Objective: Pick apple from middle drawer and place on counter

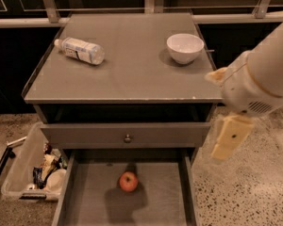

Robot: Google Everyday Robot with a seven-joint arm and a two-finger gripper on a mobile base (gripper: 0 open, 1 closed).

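Plainly, the apple (128, 181) lies in the middle drawer (162, 199) at six o'clock; our gripper (226, 144) hangs at four o'clock, outside the drawer's wall; it gapes fully open; coming in low, we might strike that wall or roll the apple.

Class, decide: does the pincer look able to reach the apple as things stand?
Probably yes: the middle drawer stands open, nothing covers the apple, and the pincer hangs just outside the drawer's right wall.
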